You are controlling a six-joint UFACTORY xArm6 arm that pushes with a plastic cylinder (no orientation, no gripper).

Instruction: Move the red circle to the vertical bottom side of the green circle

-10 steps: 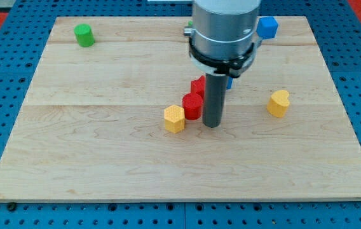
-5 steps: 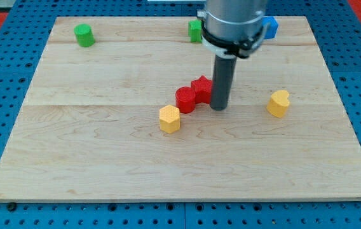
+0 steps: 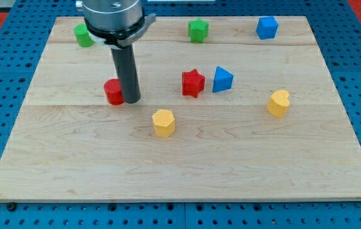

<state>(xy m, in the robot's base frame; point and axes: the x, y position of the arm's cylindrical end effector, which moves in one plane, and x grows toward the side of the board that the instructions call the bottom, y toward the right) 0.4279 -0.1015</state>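
Upright rod, my tip (image 3: 130,100) seemingly touching red circle's (image 3: 112,92) right side.

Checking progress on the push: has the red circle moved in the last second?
Yes. The red circle has slid toward the view's left, away from the red star, with my tip at its right.

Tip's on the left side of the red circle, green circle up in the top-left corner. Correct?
Not quite. The camera view shows my tip against the red circle on the view's right side, not the left. The green circle is indeed near the view's top left corner, partly hidden by the arm.
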